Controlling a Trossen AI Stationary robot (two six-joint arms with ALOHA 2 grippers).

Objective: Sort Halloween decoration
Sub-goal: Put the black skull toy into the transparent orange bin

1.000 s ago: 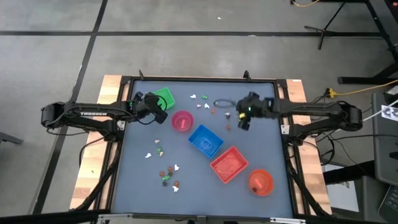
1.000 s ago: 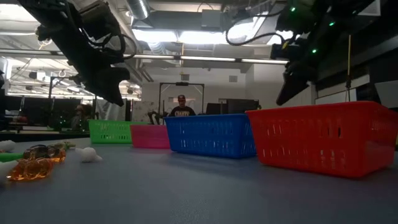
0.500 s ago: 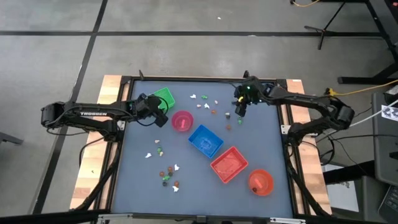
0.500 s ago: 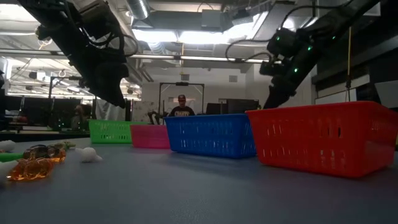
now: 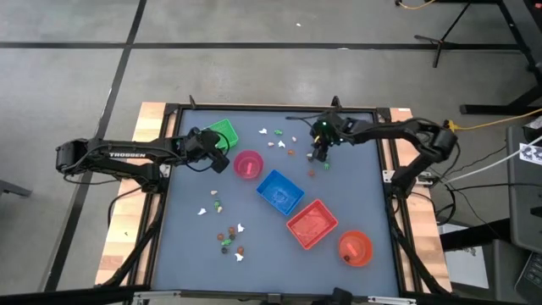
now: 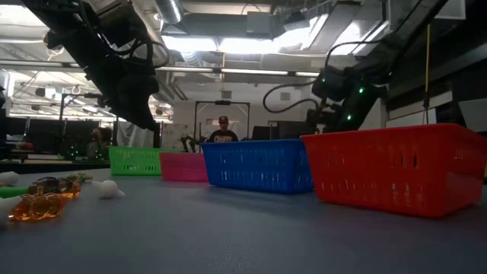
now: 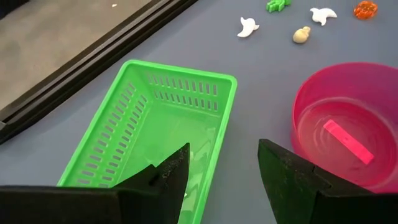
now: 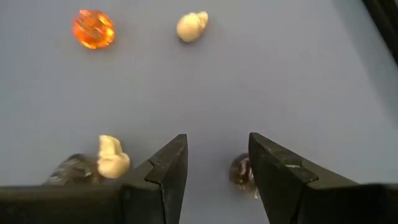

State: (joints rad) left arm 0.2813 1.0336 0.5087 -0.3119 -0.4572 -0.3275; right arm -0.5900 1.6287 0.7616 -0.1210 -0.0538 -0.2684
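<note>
High view shows the main change: the right arm has folded back across the grey-blue bench [image 5: 186, 254] toward the upper middle of the frame, bringing the right pincer [image 5: 320, 152] low over the scattered Halloween decoration trinkets [image 5: 292, 146] there, so a pick looks about to start. Its fingers stand apart and empty, with a small dark translucent trinket [image 8: 239, 172] just beside one finger and a cream skull trinket [image 8: 112, 157] off to the other side. The left pincer [image 5: 217, 158] has moved only slightly; it hangs with jaws spread and empty between the green slotted plastic tray [image 7: 163, 124] and the pink round plastic bowl [image 7: 346, 137]. More trinkets lie lower left. The dark trinket's form is partly cut off.
</note>
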